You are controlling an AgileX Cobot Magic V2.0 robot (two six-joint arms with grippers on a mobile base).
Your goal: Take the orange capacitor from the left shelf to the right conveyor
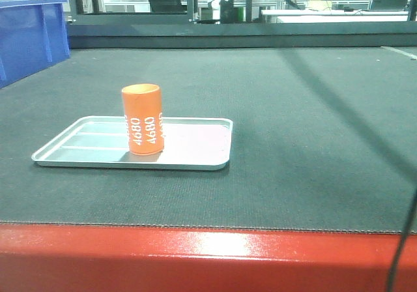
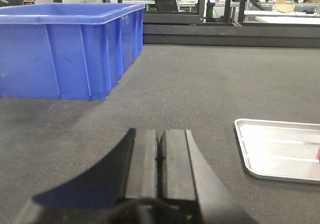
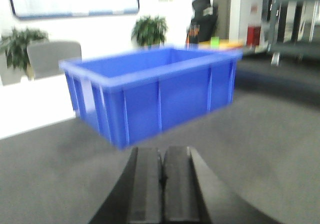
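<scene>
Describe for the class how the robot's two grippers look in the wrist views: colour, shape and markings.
The left gripper and the right gripper both show two flat black finger pads side by side, flanked by dark shells that flare outward toward the camera. No markings, labels or cables are visible on either. The right view is blurred.

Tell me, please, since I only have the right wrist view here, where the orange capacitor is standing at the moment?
Observer: The orange capacitor stands upright in the silver metal tray on the conveyor belt.
Operator: Is the left hand holding anything?
Observer: No, the left hand is shut and empty, low over the belt beside the tray.
Operator: Is anything else near that tray?
Observer: A blue bin sits on the belt beyond it, to the left.
</scene>
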